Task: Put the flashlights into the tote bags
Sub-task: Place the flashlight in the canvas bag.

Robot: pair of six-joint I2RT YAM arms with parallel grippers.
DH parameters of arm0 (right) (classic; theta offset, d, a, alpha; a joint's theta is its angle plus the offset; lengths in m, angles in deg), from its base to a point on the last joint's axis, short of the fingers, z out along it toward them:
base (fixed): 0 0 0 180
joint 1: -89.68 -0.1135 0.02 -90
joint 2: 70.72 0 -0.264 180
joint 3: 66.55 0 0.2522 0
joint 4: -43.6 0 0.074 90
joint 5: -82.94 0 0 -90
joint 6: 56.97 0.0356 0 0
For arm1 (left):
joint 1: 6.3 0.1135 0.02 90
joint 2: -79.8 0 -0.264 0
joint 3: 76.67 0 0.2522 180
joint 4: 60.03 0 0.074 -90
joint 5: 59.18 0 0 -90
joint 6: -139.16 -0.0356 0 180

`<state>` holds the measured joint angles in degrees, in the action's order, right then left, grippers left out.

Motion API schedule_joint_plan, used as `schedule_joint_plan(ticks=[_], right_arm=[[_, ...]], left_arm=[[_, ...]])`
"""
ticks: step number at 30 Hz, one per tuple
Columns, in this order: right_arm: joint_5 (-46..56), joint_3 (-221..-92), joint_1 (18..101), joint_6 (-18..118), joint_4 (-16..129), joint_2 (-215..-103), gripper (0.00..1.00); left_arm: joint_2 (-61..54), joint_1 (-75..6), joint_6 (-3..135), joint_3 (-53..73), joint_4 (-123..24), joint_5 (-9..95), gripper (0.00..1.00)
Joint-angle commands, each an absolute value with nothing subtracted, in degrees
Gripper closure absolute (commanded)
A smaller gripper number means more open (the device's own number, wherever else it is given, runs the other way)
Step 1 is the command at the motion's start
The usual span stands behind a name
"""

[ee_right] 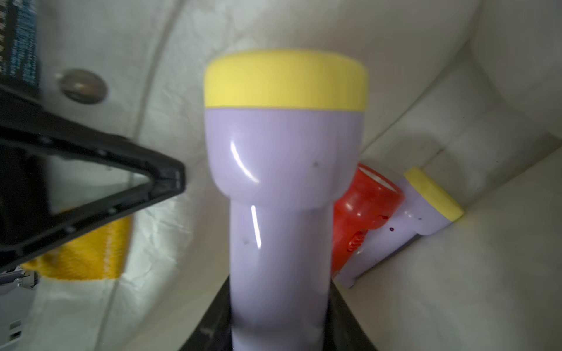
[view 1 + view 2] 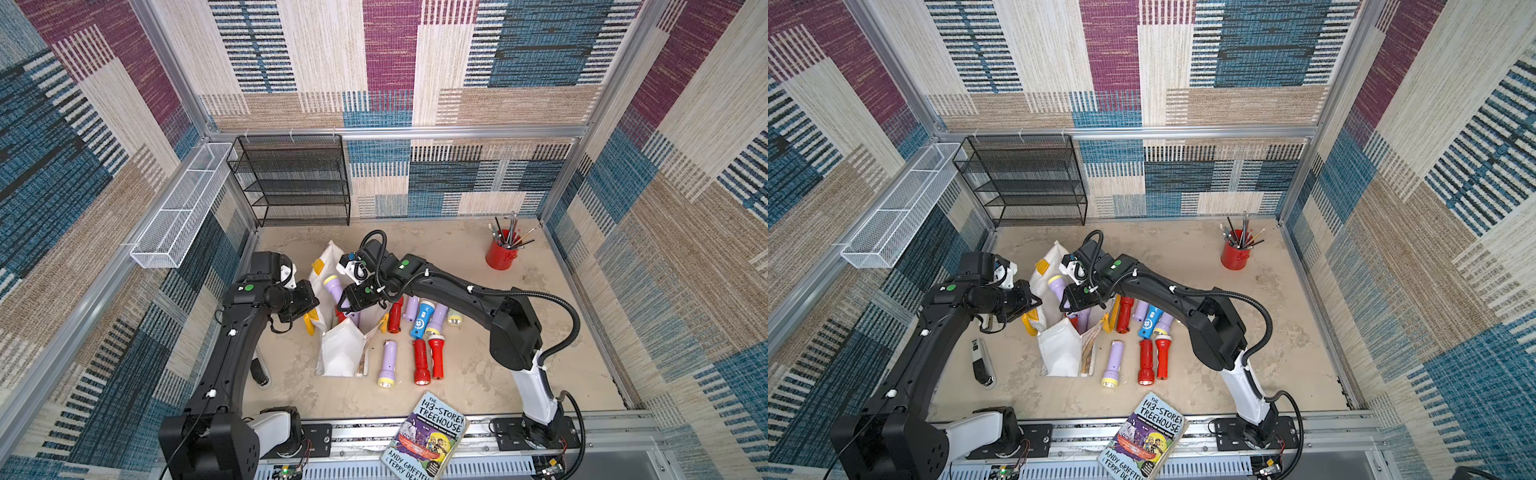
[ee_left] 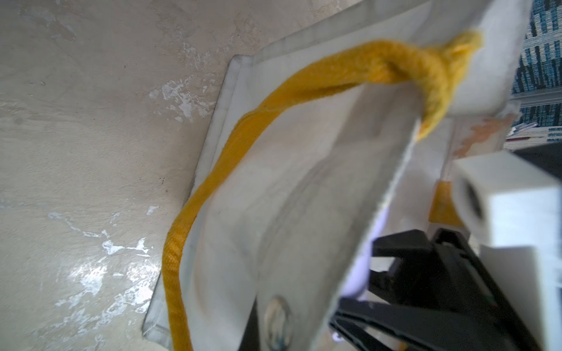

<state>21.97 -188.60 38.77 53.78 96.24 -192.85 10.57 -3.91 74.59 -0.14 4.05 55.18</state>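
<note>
- The white wire basket (image 2: 178,208) hangs on the left wall. The black mesh rack (image 2: 291,183) stands at the back of the table (image 2: 519,353), left of centre.
- A small black-and-white object (image 2: 982,361) lies flat beside the left arm; its kind cannot be told.
- The left gripper (image 1: 178,182) has its fingers clenched to a point on the left wall of the tote bag (image 2: 340,353), beside a yellow handle (image 3: 243,127).
- The tote bag is white, boxy fabric. It stands left of centre with its mouth open upward. A metal snap (image 1: 82,86) sits on its inner wall. The printed panel on its right side shows edge-on and cannot be read.
- The right gripper (image 1: 279,331) grasps the held flashlight (image 1: 282,182) by the barrel. This unit is lilac with a wider pale-yellow head and sits in the bag's mouth.
- Inside the bag, a red flashlight (image 1: 365,206) and a second lilac flashlight (image 1: 425,212) lie touching, side by side.
- Eight loose flashlights (image 2: 420,361) lie on the table just right of the bag. The far group is red, lilac, blue, lilac and pale green. The near row is one lilac and two red.
- The blue flashlight (image 2: 422,320) carries a round white emblem, too small to read.
- The book (image 2: 428,436) rests on the front rail between the arm bases. Its cover reads "THE 143-STOREY TREEHOUSE" and "ANDY GRIFFITHS & TERRY DEN", cut off at the frame edge.
- The red cup (image 2: 500,253), holding pencils and brushes, stands at the far right, well apart from the flashlights.
</note>
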Motion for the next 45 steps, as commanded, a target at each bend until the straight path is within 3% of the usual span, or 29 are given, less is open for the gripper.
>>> schedule_joint_plan(ticks=[1,23,38,45], right_arm=[[23.99,-187.60,38.45,54.63,95.03,-193.81,0.65],[26.07,-183.49,37.92,56.42,96.23,-199.39,0.62],[24.99,-189.89,37.72,50.49,104.85,-199.04,0.35],[23.97,-193.11,37.66,47.55,108.54,-197.45,0.30]], left_arm=[[10.81,-3.84,74.61,-0.15,2.76,56.64,1.00],[10.64,-3.84,74.38,-0.77,2.84,56.22,1.00],[10.82,-3.84,74.33,-1.03,2.90,56.04,1.00],[11.16,-3.84,73.93,-0.68,3.50,54.99,1.00]])
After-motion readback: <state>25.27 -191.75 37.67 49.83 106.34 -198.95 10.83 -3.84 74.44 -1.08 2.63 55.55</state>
